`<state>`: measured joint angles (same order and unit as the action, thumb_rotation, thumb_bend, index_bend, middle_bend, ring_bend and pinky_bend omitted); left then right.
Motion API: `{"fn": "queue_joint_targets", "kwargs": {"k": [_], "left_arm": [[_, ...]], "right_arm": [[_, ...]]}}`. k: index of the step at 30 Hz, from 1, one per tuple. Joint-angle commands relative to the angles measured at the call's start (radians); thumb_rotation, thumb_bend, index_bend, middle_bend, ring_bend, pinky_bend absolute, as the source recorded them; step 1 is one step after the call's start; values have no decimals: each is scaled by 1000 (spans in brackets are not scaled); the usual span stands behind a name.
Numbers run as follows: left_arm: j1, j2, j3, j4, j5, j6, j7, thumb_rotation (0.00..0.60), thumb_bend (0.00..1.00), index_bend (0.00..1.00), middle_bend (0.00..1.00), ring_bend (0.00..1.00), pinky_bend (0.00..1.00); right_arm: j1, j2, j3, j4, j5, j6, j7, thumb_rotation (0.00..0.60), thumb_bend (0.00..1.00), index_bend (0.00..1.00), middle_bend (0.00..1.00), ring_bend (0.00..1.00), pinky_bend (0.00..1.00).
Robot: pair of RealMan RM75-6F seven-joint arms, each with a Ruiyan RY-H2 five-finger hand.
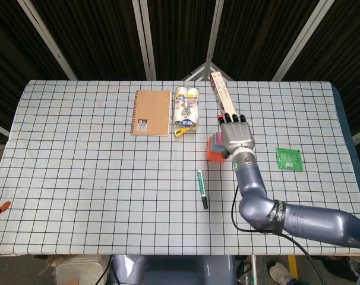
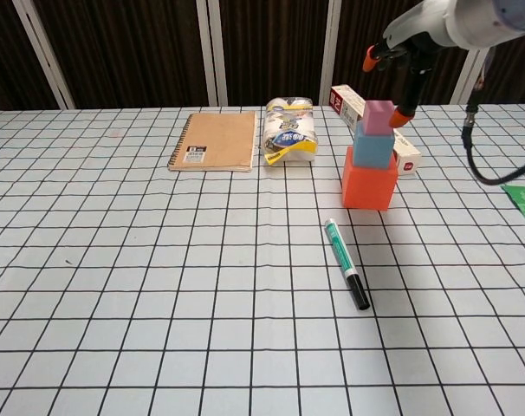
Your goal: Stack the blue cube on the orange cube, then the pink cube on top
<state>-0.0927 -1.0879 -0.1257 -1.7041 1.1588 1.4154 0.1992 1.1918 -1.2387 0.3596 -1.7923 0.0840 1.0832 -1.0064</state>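
Head view: a worktop [image 1: 79, 178] covered in a smooth white cloth ruled with a dark grid. The right robot hand [image 1: 236, 135], grey metal with orange-tipped fingers, hangs flat, palm down, just to the right of the cube stack, fingers extended side by side and holding nothing. It hides part of the stack; the orange cube [image 1: 214, 154] shows as a matte block, with slivers of the blue cube [image 1: 215, 145] and pink cube [image 1: 218, 140] above it. Nearby lie a kraft-covered spiral notebook [image 1: 151, 112], a glossy plastic-wrapped pack [image 1: 186, 110], a long narrow cardboard box [image 1: 221, 97], a slim green marker [image 1: 201, 189] with a black cap, and a flat green packet [image 1: 289, 159].

Chest view: the stack stands whole, with the large orange cube [image 2: 370, 178] on the cloth, the smaller blue cube [image 2: 373, 150] on it, and the still smaller pink cube [image 2: 379, 118] on top, all sharp-edged and matte. The right robot hand [image 2: 399, 54] is above and just right of the pink cube, fingers apart; one orange fingertip [image 2: 404, 115] sits close to the cube's side, contact unclear. The left robot hand appears only at the far left edge of the head view.
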Motion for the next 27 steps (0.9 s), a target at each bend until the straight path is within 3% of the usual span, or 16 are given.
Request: {"fn": "queue_joint_targets", "kwargs": {"k": [1, 4, 8, 11, 15, 21, 27], "left_arm": [[3, 1, 2, -3, 7, 4, -4, 600, 129, 80, 0, 0, 0], [6, 3, 4, -5, 14, 10, -8, 600, 129, 80, 0, 0, 0], [10, 5, 9, -9, 25, 16, -14, 600, 129, 80, 0, 0, 0], [15, 5, 12, -11, 35, 25, -14, 600, 128, 79, 0, 0, 0], [20, 4, 19, -15, 47, 33, -11, 600, 129, 79, 0, 0, 0], [26, -1, 27, -23, 66, 49, 0, 600, 129, 79, 0, 0, 0], [34, -4, 42, -32, 84, 58, 19, 600, 129, 79, 0, 0, 0]], "right_arm": [[-105, 109, -41, -155, -148, 6, 96, 600, 309, 4, 0, 0, 0], [-225, 186, -88, -279, -344, 24, 207, 600, 309, 3, 0, 0, 0], [-429, 256, -190, -375, -709, 63, 388, 600, 307, 3, 0, 0, 0], [-563, 273, -276, -364, -944, 115, 502, 600, 308, 3, 0, 0, 0], [-731, 247, -406, -253, -1234, 218, 627, 600, 308, 4, 0, 0, 0], [-897, 182, -509, -72, -1445, 346, 801, 600, 307, 4, 0, 0, 0], [-985, 157, -532, 31, -1543, 436, 864, 600, 308, 10, 0, 0, 0]]}}
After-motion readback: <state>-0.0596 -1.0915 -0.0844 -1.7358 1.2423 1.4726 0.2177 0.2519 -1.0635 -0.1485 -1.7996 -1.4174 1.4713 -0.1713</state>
